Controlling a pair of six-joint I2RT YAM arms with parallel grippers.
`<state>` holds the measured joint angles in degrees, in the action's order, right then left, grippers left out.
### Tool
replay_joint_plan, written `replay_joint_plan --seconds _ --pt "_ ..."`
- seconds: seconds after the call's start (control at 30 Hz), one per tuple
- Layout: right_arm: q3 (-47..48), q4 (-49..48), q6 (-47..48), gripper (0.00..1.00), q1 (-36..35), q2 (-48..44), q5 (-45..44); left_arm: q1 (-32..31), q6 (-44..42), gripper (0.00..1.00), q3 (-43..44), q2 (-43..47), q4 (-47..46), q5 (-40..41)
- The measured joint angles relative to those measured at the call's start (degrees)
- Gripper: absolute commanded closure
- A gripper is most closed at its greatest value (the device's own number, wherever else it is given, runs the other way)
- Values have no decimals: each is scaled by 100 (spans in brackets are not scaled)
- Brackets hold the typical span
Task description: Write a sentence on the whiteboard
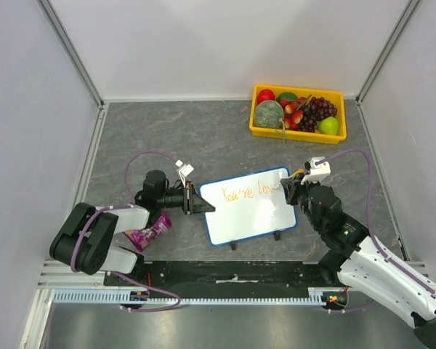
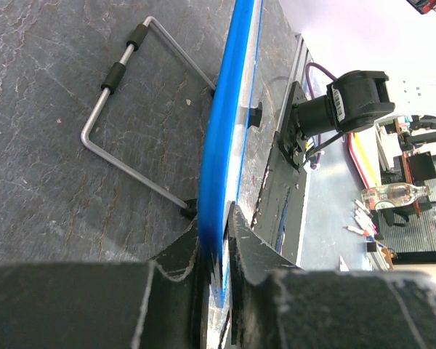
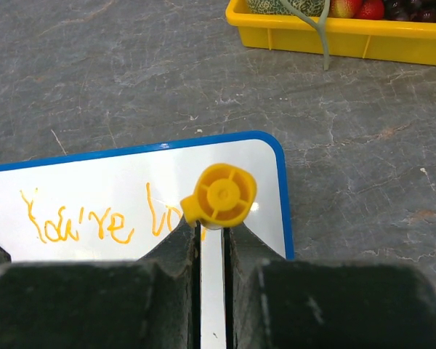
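Note:
The whiteboard (image 1: 251, 211), white with a blue frame, lies near the table's front middle. Orange lettering (image 1: 240, 193) on it reads "You're lov", also in the right wrist view (image 3: 80, 218). My left gripper (image 1: 192, 198) is shut on the board's left edge; the left wrist view shows the blue frame (image 2: 221, 160) pinched between the jaws (image 2: 218, 233). My right gripper (image 1: 291, 185) is shut on a yellow marker (image 3: 219, 195), seen end-on, held over the board's right end at the last letter. The marker's tip is hidden.
A yellow tray (image 1: 256, 129) with fruit stands at the back right, also in the right wrist view (image 3: 349, 36). A purple packet (image 1: 149, 233) lies by the left arm. The board's wire stand (image 2: 123, 116) and black feet (image 1: 232, 245) show. Walls enclose the table.

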<state>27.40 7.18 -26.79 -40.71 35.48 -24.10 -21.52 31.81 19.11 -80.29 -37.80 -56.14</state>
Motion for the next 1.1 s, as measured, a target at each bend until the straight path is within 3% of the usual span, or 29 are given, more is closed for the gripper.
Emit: replay_joint_plan --seconds 1.1 --pt "105 -70 -9 100 0 249 -424 0 0 98 0 -7 0 0"
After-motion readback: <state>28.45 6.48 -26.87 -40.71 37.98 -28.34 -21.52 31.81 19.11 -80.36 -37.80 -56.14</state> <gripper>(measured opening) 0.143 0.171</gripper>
